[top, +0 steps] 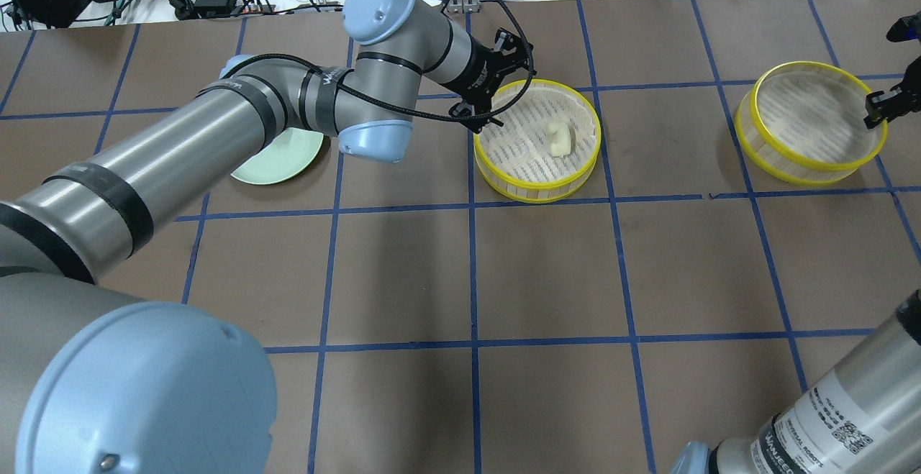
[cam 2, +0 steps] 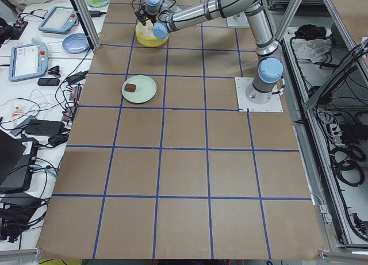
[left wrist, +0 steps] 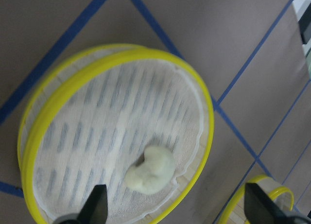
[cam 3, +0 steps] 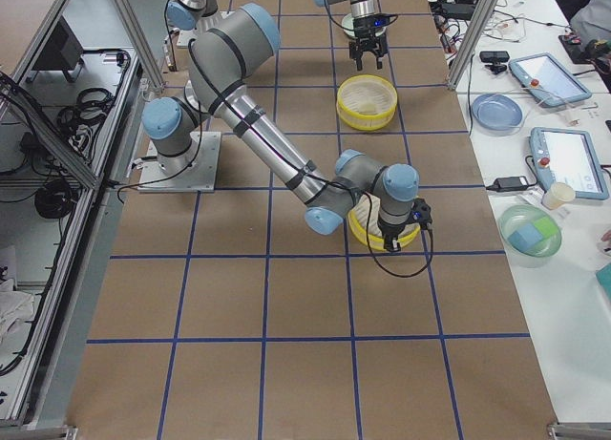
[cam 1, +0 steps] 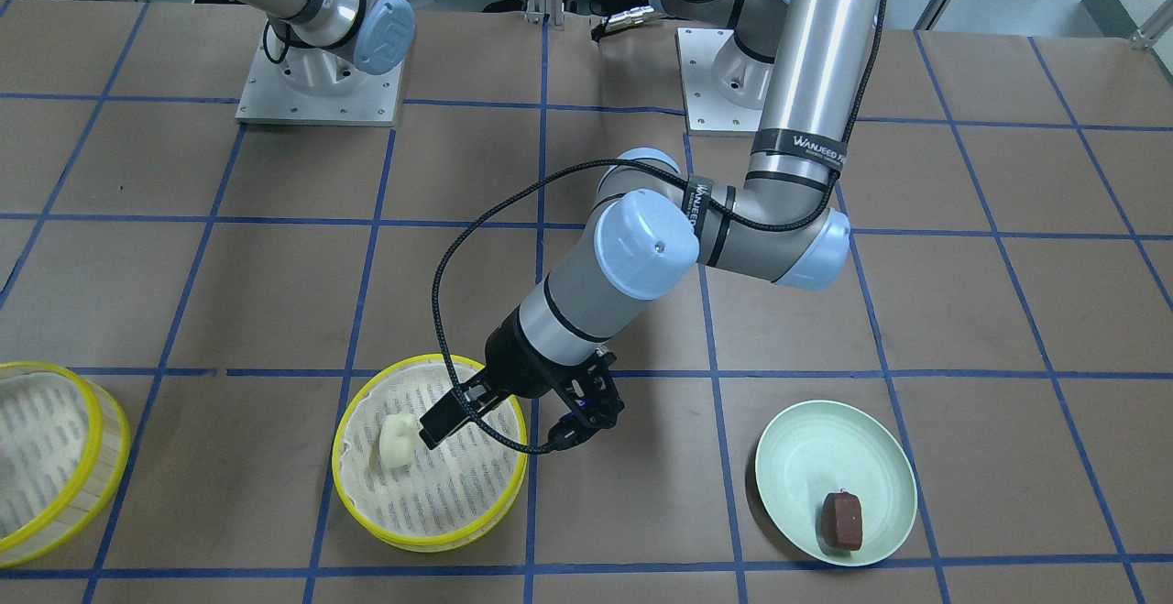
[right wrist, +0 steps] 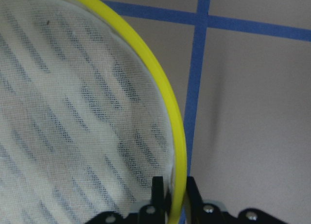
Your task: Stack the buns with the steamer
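Observation:
A cream-white bun [cam 1: 397, 442] lies inside a yellow-rimmed steamer [cam 1: 367, 494] lined with white cloth. It also shows in the overhead view [top: 559, 139] and the left wrist view [left wrist: 150, 169]. My left gripper [cam 1: 509, 425] hovers over that steamer's edge beside the bun, open and empty. A dark reddish-brown bun [cam 1: 842, 521] lies on a pale green plate [cam 1: 806, 439]. My right gripper [top: 879, 106] is closing on the yellow rim [right wrist: 176, 151] of a second, empty steamer [top: 763, 129].
The second steamer sits at the picture's left edge in the front-facing view [cam 1: 101, 439]. The left arm's elbow hides part of the green plate [top: 277, 165] in the overhead view. Brown table paper with a blue tape grid [top: 471, 272] lies around.

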